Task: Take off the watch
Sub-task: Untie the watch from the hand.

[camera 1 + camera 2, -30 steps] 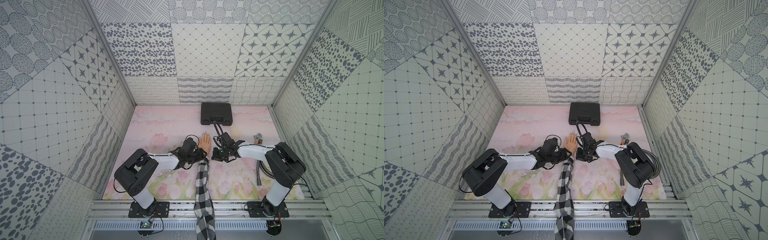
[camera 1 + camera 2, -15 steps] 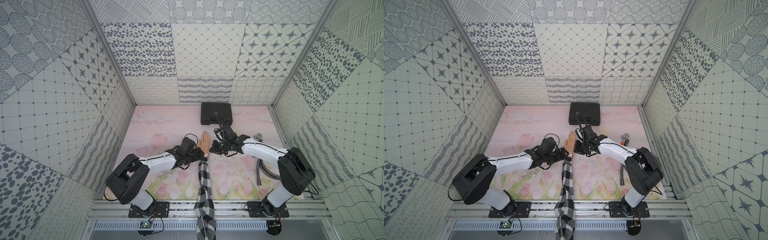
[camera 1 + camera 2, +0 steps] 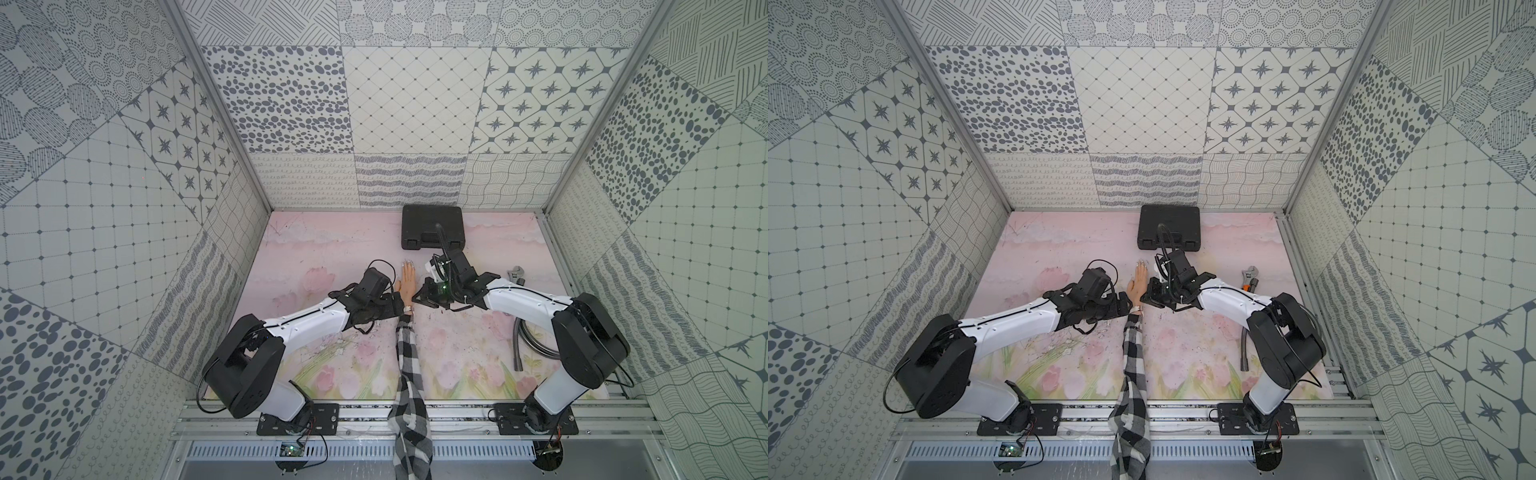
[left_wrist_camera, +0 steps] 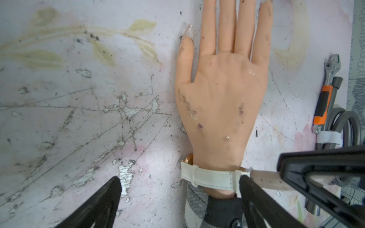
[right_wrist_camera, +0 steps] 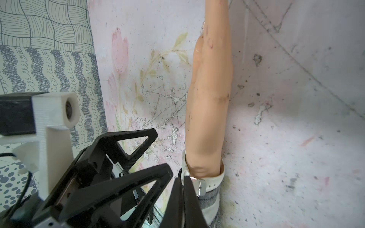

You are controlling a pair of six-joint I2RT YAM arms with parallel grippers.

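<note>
Spread wider than a second ago, the left end effector [image 4: 179,183] flanks the mannequin hand [image 4: 223,102] on the worktop [image 4: 79,118], whose wrist wears the watch [image 4: 213,178], while the right end effector [image 5: 183,185], pressed together, pinches its strap tail, probably to work the buckle loose.

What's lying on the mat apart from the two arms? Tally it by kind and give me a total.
black case: 1
mannequin hand: 1
checked sleeve: 1
watch: 1
adjustable wrench: 1
grey hose: 1
Total: 6
</note>
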